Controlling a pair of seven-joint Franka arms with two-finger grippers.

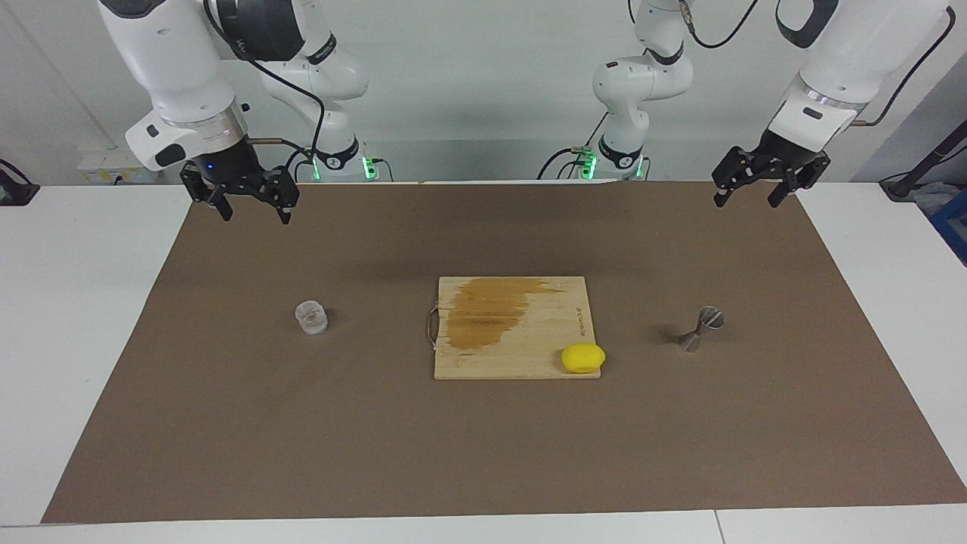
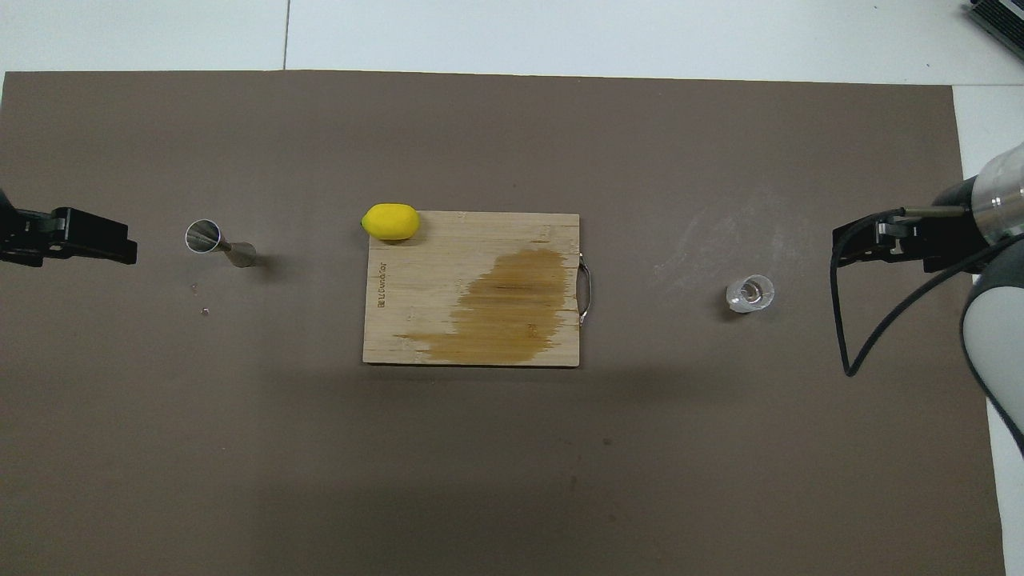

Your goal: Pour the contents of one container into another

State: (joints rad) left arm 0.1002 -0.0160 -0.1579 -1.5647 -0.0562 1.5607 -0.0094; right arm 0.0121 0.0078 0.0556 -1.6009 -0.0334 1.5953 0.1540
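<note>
A short clear glass cup [image 1: 311,317] [image 2: 750,294] stands on the brown mat toward the right arm's end of the table. The steel hourglass jigger [image 1: 699,329] [image 2: 221,245] stands on the mat toward the left arm's end. My right gripper [image 1: 255,215] hangs open and empty in the air over the middle of the mat's edge at its own end, well apart from the cup. Over the middle of the mat's edge at the left arm's end, my left gripper [image 1: 746,202] is open too, holds nothing, and is clear of the jigger.
A wooden cutting board [image 1: 529,355] [image 2: 416,320] with a dark stain lies mid-mat between cup and jigger, its metal handle toward the cup. A yellow lemon [image 1: 582,357] [image 2: 390,222] sits on the board's corner toward the jigger. White table surrounds the mat [image 1: 227,453].
</note>
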